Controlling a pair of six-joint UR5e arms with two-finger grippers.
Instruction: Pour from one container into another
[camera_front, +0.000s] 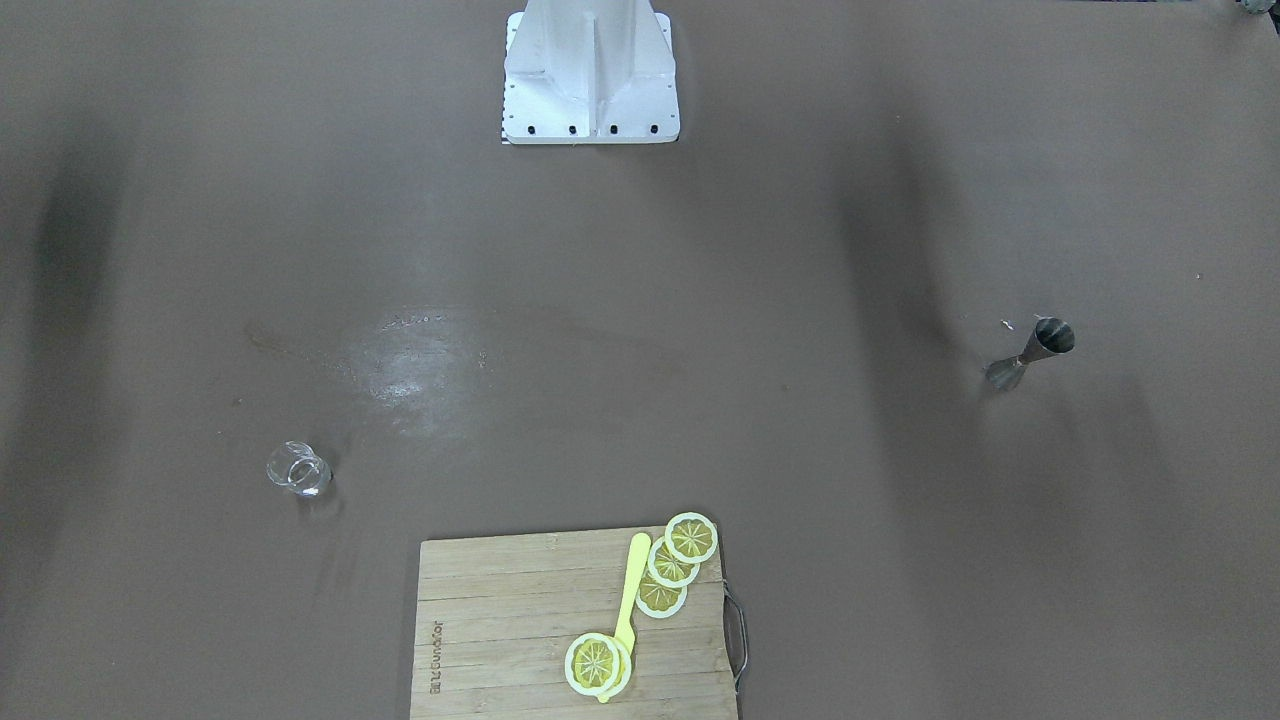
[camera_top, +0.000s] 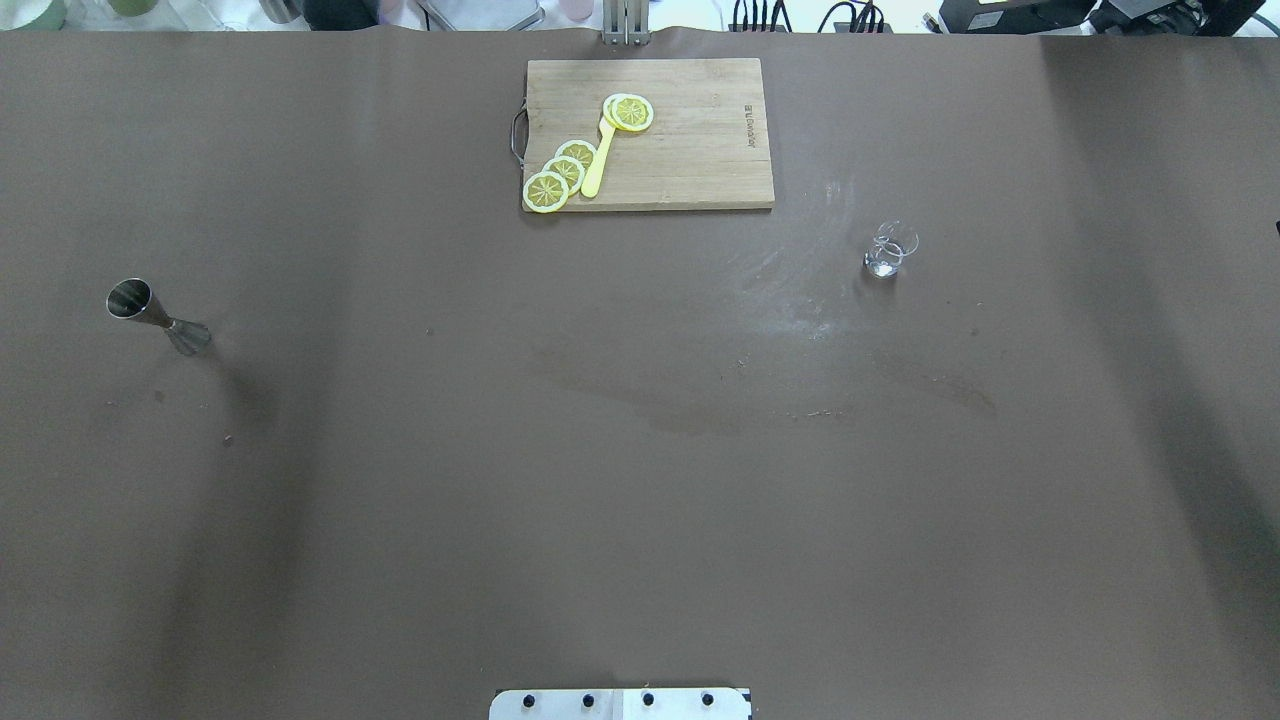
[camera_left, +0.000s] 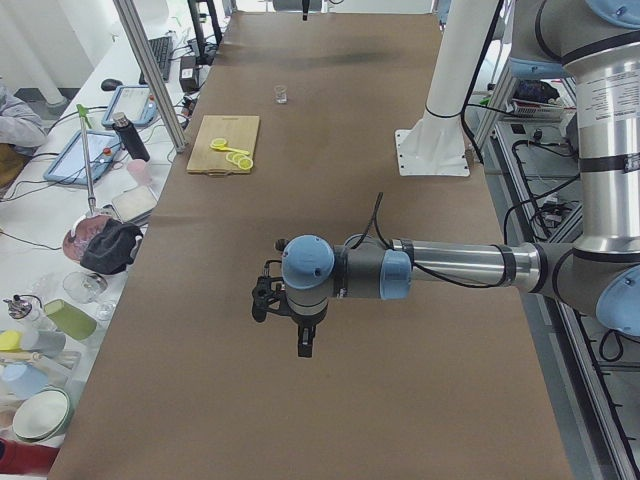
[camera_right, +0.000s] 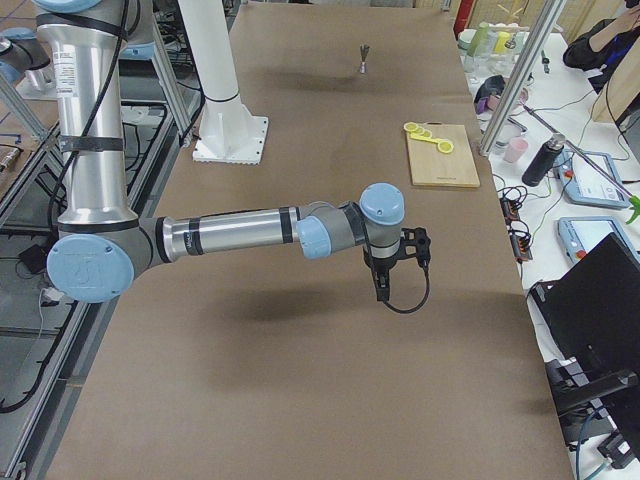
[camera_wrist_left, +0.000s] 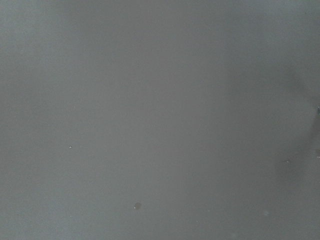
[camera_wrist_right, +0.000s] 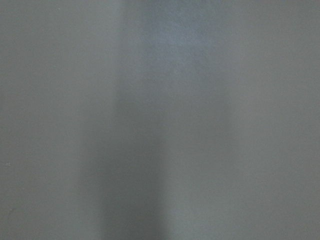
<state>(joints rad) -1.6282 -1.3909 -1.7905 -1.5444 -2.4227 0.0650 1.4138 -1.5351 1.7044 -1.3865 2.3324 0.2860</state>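
The steel jigger (camera_top: 158, 315) stands upright on the brown table cover, far out on my left side; it also shows as the jigger (camera_front: 1030, 355) and the jigger (camera_right: 364, 58). The small clear glass cup (camera_top: 889, 250) stands on my right side, also visible as the cup (camera_front: 298, 469) and the cup (camera_left: 281, 94). My left gripper (camera_left: 305, 345) hangs above the table's left end, and my right gripper (camera_right: 380, 290) above its right end. Both show only in the side views, so I cannot tell whether they are open or shut. The wrist views show only bare cover.
A wooden cutting board (camera_top: 700, 150) lies at the far middle edge with several lemon slices (camera_top: 565, 172) and a yellow knife (camera_top: 597, 165) on it. The white robot base (camera_front: 590, 75) stands at the near edge.
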